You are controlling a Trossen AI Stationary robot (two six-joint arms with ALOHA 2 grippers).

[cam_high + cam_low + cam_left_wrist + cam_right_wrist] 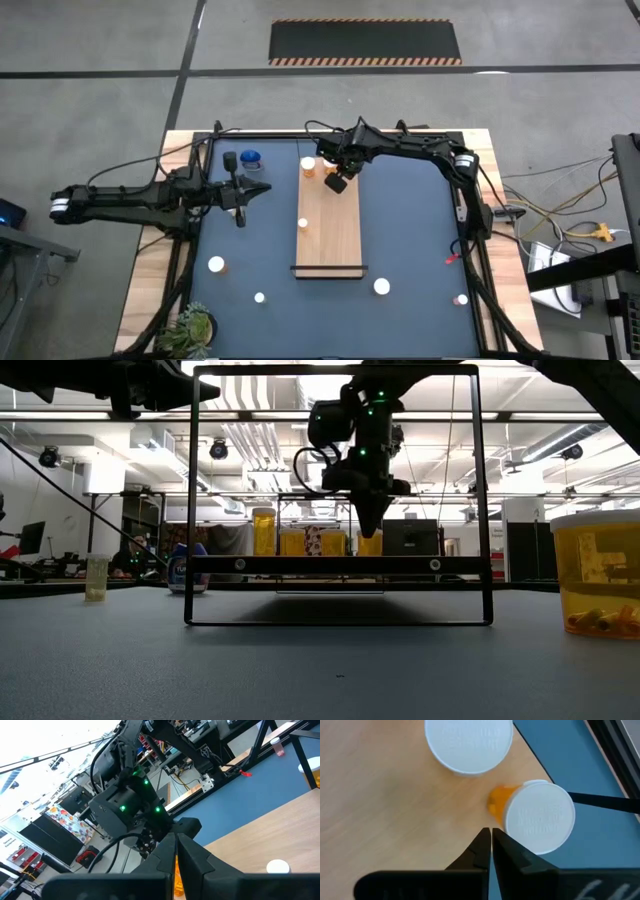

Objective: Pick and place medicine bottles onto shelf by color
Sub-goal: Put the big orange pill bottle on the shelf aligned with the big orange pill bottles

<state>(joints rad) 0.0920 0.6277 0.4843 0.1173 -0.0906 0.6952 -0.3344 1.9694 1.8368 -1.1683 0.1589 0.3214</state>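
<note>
In the low view we lose the big orange bottle (598, 574) at the picture's right edge, so only part of it shows. Through the right wrist camera, the top white cap (468, 742) runs off the frame, and its bottle is hidden beneath it. From above, the small bottles (302, 225) on the shelf (330, 240) are too tiny to read any labels. The plant (190, 330) is clipped by the bottom edge.

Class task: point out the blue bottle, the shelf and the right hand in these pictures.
blue bottle (250, 158): high view, on its cap.
shelf (335, 235): high view, bare board at its middle.
right hand (491, 845): right wrist view, between its shut fingertips.
</note>
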